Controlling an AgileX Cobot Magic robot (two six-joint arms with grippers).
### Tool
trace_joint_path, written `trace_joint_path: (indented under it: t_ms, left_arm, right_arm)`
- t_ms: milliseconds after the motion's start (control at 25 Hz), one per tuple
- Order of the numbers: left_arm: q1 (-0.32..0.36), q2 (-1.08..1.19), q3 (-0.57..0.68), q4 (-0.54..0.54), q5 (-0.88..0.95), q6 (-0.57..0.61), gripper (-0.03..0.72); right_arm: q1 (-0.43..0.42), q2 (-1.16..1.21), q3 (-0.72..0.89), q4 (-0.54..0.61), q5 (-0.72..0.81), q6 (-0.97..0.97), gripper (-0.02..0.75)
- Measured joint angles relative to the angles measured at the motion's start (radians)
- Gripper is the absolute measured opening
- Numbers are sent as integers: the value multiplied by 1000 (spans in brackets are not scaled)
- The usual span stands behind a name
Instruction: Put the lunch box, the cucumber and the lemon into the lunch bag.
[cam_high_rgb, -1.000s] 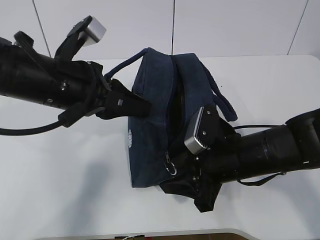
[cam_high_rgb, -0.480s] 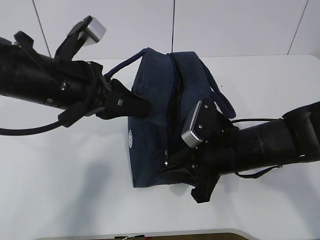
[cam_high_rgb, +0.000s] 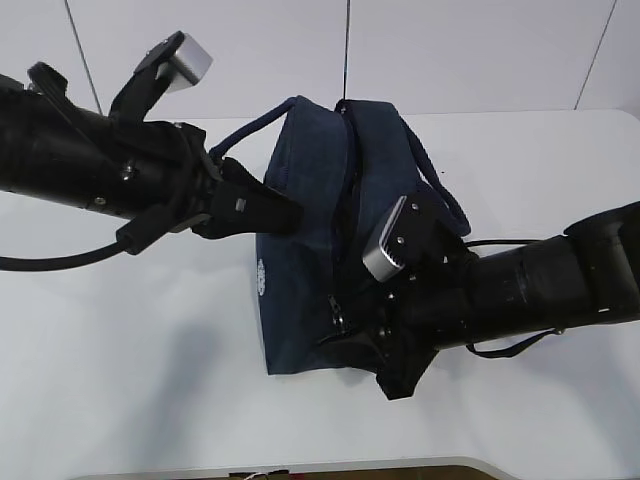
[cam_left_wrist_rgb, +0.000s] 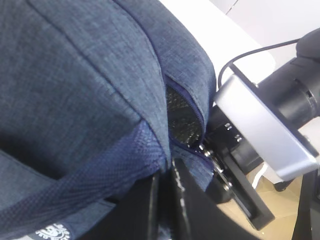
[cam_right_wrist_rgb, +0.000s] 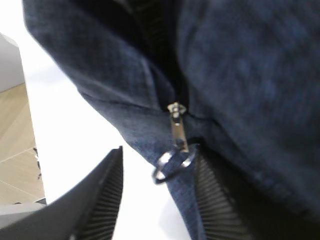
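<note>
Exterior: right gripper (cam_high_rgb: 350, 335) has slid in to the lunch bag (cam_high_rgb: 305, 220) near end; bag unmoved mid-table.
Left wrist: left gripper (cam_left_wrist_rgb: 162, 210) pressed together, pinching bag fabric.
Right wrist: jaws spread around ring pull (cam_right_wrist_rgb: 172, 165), probably not gripped yet. Zipper work next.

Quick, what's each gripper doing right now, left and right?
Left gripper: shut, pinching the lunch bag fabric.
Right gripper: open, jaws either side of the zipper ring pull, not gripping.
</note>
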Motion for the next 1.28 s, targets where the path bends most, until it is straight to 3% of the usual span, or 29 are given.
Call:
trace_joint_path:
  t_ms: [120,400,800,1280]
  left_arm:
    - [0,0,0,0,0,0,-10]
    - [0,0,0,0,0,0,-10]
    - [0,0,0,0,0,0,-10]
    - [0,0,0,0,0,0,-10]
  right_arm:
    - [0,0,0,0,5,11,428]
    - [0,0,0,0,41,15,435]
    - [0,0,-2,2,24,15,228]
    - [0,0,-2,2,-35,164,253]
